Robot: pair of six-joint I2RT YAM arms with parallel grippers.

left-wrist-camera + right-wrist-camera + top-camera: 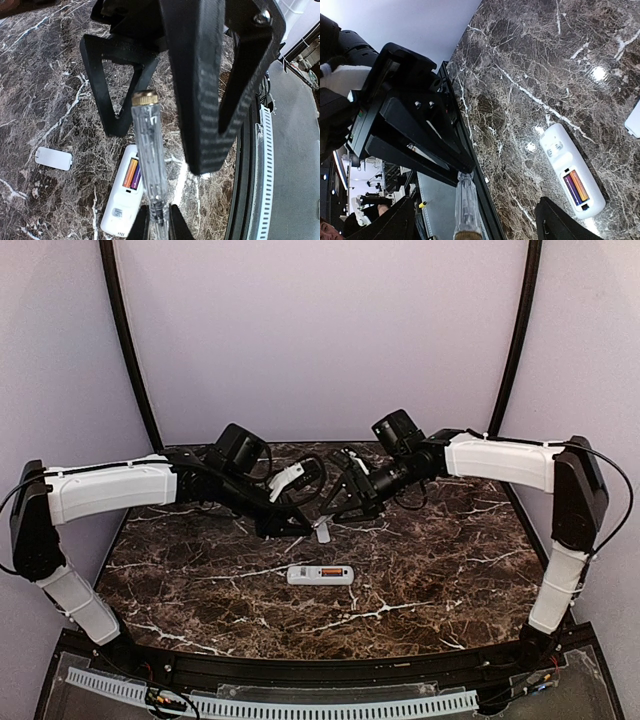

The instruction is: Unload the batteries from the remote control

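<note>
The white remote control (320, 575) lies back-up on the marble table, its battery bay uncovered. An orange battery (130, 172) and a purplish dark one (136, 178) sit side by side in the bay; they also show in the right wrist view (575, 187). My left gripper (159, 220) is shut on the thin end of a clear-handled screwdriver-like tool (147, 145) and holds it above the remote. My right gripper (477, 212) is open, its fingers (200, 85) standing wide on either side of the tool's brass-capped end (466, 210) without touching it.
A small flat white cover piece (54, 158) lies on the table beside the remote; its edge also shows in the right wrist view (634, 120). Both arms (330, 505) meet above the table's middle, behind the remote. The black table edge (470, 165) runs close by.
</note>
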